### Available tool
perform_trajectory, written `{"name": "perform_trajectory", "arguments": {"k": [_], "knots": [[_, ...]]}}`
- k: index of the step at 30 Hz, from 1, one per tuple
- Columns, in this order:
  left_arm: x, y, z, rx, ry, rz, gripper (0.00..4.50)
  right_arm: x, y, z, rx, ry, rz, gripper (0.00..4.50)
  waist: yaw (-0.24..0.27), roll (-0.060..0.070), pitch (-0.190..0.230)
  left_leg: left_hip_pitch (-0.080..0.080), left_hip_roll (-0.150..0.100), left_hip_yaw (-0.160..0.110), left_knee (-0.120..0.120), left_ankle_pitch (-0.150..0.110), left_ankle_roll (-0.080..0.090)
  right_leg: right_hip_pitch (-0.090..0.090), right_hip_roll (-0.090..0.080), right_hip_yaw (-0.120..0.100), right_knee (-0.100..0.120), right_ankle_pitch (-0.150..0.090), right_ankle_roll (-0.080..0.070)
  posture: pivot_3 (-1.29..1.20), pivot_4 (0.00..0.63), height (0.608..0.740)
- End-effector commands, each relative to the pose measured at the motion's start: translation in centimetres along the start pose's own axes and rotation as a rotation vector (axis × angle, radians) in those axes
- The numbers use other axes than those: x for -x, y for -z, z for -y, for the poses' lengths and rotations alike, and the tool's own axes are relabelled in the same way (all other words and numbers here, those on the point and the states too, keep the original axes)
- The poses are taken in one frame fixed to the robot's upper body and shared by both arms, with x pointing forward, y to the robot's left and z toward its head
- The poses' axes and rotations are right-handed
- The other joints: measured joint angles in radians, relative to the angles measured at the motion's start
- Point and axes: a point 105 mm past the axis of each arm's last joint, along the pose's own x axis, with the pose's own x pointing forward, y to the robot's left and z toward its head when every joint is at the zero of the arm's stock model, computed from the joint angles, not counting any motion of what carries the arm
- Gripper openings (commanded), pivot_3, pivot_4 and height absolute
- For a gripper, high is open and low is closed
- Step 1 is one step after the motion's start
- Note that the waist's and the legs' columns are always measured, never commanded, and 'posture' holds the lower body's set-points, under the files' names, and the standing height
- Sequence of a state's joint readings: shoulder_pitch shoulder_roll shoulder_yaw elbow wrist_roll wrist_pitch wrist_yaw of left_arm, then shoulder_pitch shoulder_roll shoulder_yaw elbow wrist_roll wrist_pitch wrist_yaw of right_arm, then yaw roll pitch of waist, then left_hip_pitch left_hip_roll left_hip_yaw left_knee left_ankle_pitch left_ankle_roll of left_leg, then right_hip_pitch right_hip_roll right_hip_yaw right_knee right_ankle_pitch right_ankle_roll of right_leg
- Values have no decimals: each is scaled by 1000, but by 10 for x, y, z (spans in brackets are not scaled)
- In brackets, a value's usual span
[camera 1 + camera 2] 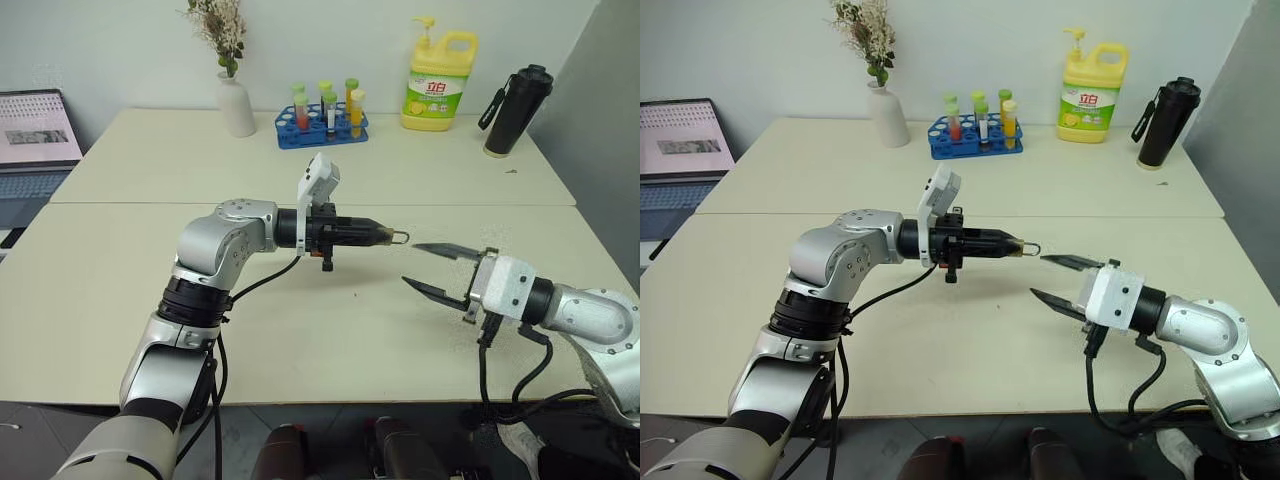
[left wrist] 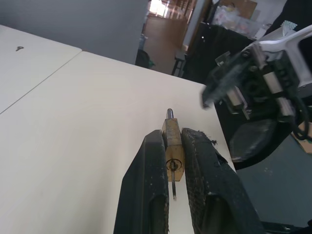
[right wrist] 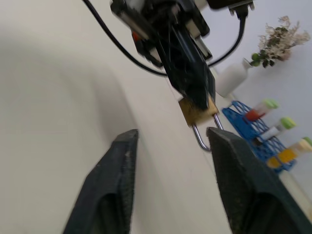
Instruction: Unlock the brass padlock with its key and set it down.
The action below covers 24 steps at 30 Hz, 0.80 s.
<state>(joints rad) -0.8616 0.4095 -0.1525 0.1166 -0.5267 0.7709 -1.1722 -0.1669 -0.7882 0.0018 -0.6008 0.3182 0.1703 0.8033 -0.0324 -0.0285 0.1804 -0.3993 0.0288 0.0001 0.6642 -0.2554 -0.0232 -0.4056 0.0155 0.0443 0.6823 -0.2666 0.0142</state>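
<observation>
Your left tool point(image 2: 175, 161) pinches the brass padlock point(image 2: 173, 146) above the surface point(image 1: 300, 330), shackle toward your right tool point(image 1: 428, 267), the key point(image 2: 173, 180) in its keyhole, while the right tool's fingers stand spread, holding nothing.

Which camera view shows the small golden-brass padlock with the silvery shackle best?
The left wrist view: the golden-brass padlock sits close up between the left gripper fingers, its keyhole face visible. The right wrist view shows its body and shackle, partly behind the gripper. In the two head views, mainly its thin shackle shows at the fingertips.
</observation>
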Motion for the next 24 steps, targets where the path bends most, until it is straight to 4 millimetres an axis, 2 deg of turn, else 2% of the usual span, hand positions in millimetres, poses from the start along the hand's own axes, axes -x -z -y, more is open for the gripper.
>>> {"name": "perform_trajectory", "arguments": {"k": [1,3,4,11,24], "knots": [[0,-14,10,-76,51,10,146,-2,-13,7,-36,9,25,973,1,0,0,0,0,0,0,0,0,0,0,0,0,-1,1,0,150,740],[1,-14,12,-85,63,6,146,-4,-13,10,-48,12,19,212,3,0,0,0,0,0,0,0,0,0,0,0,0,-1,1,0,150,740],[1,-14,13,-88,67,5,146,-5,-13,11,-48,11,17,16,3,0,0,0,0,0,0,0,0,0,0,0,0,-1,1,0,150,740],[4,-10,25,-100,120,-17,146,-10,-12,19,-39,13,15,0,3,0,0,-1,0,0,0,0,0,0,0,0,-1,-1,1,0,150,740],[8,-7,34,-121,157,-39,146,-14,2,18,-11,-44,0,0,3,0,0,-1,0,0,0,0,0,0,0,0,-1,-1,1,0,150,740]]}}
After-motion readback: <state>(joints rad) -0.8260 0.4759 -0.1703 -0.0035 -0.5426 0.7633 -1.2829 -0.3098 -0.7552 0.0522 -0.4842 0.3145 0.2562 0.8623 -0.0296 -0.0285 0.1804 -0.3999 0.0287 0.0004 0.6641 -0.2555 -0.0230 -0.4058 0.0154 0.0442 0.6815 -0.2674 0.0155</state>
